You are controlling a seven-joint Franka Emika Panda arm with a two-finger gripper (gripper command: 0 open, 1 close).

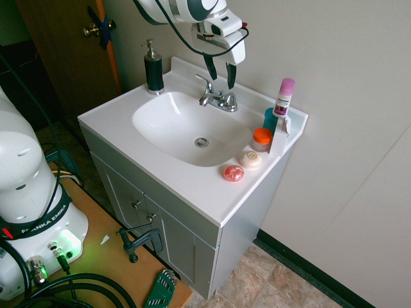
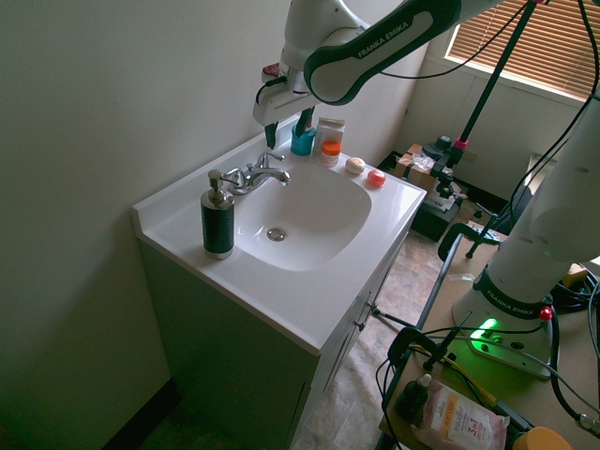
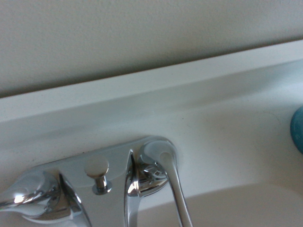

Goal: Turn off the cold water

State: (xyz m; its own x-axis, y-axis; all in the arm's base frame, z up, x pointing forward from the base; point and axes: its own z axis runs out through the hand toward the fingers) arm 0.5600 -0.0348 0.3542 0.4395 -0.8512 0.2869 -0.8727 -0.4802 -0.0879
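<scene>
We are holding the pincer (image 1: pixel 221 71) wide open and empty above the sink's back edge, and we are aiming to go down slowly beside the low lever (image 1: pixel 229 101), on the blue cup (image 1: pixel 270 120) side, turning it without bumping the spout (image 1: pixel 206 99).

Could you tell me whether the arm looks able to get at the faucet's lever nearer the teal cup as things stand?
Probably yes: the tool hangs open above the faucet, and nothing visible stands between it and that lever; the teal cup sits off to the side.
</scene>
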